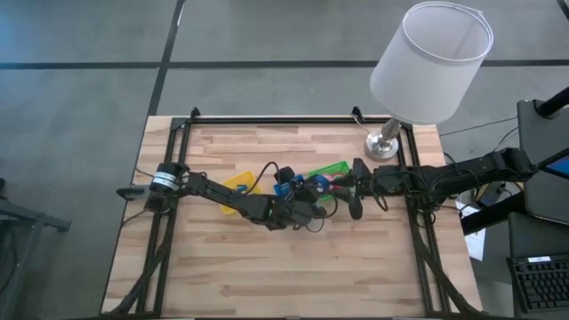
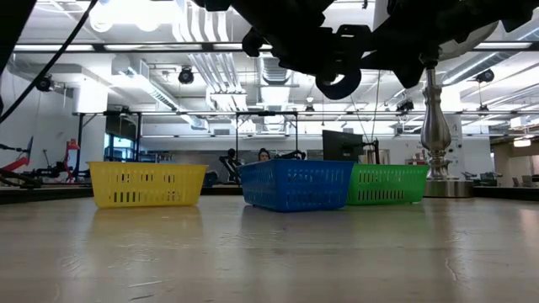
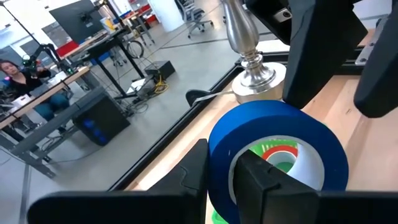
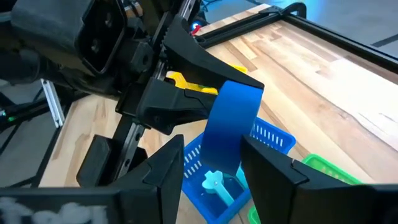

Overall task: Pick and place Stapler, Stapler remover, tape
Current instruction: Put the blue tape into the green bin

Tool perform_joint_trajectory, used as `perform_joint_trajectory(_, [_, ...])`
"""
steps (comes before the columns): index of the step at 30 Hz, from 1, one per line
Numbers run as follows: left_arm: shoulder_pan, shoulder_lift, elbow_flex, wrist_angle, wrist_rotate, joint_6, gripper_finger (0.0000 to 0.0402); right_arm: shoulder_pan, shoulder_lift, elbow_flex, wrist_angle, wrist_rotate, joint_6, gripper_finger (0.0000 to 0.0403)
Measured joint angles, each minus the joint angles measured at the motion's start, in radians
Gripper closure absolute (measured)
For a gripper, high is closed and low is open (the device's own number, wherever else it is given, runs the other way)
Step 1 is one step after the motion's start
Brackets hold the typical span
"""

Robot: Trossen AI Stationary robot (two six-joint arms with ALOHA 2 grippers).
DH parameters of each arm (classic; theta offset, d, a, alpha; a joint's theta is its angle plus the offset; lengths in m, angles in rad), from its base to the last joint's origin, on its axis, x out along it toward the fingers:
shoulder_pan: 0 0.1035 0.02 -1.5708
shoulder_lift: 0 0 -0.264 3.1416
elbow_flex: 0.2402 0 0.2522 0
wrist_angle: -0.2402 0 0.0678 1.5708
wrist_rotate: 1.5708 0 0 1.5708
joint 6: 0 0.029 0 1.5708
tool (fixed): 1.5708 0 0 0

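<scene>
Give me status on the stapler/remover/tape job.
Done: one light-blue item lies in the blue bin; what it is, can't tell.
In hand: the left end effector clamps the blue tape above the bins, and the right end effector straddles the roll with its fingers open.
Left: this tape isn't placed yet. No stapler is in view.

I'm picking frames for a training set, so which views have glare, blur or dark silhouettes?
Low view: ceiling lights glare, both arms are black silhouettes, the near table is soft. Left wrist view: the blue tape roll looks soft, the room behind sharper. High view: evenly lit.
</scene>
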Motion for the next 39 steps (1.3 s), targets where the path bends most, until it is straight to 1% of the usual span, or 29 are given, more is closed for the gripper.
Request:
perform_joint_trajectory(7, [-0.002, 0.000, -0.009, -0.006, -0.004, -0.017, 0.0348, 0.000, 0.001, 0.000, -0.005, -0.002, -0.024, 0.0239])
perform_joint_trajectory(11, [-0.005, 0.000, -0.012, -0.044, -0.051, -0.030, 0.0348, -0.002, 0.000, 0.000, -0.007, 0.004, -0.026, 0.0239])
perform_joint_trajectory(15, [-0.006, 0.000, -0.013, -0.089, -0.120, -0.055, 0.0348, 0.000, 0.000, 0.005, -0.011, 0.003, -0.037, 0.0239])
perform_joint_trajectory(16, [-0.007, 0.000, -0.013, -0.089, -0.122, -0.055, 0.0348, 0.000, 0.000, 0.008, -0.010, 0.003, -0.037, 0.0239])
perform_joint_trajectory(21, [-0.013, -0.001, -0.011, -0.038, -0.091, -0.049, 0.0348, -0.001, 0.001, 0.010, -0.011, 0.033, -0.036, 0.0239])
perform_joint_trajectory(30, [-0.012, -0.001, -0.011, 0.065, -0.023, -0.028, 0.0348, 0.000, 0.001, 0.010, -0.008, 0.053, -0.036, 0.0239])
perform_joint_trajectory(39, [-0.004, -0.001, -0.011, 0.077, -0.009, -0.040, 0.0348, 0.000, 0.000, 0.010, -0.004, 0.055, -0.038, 0.0239])
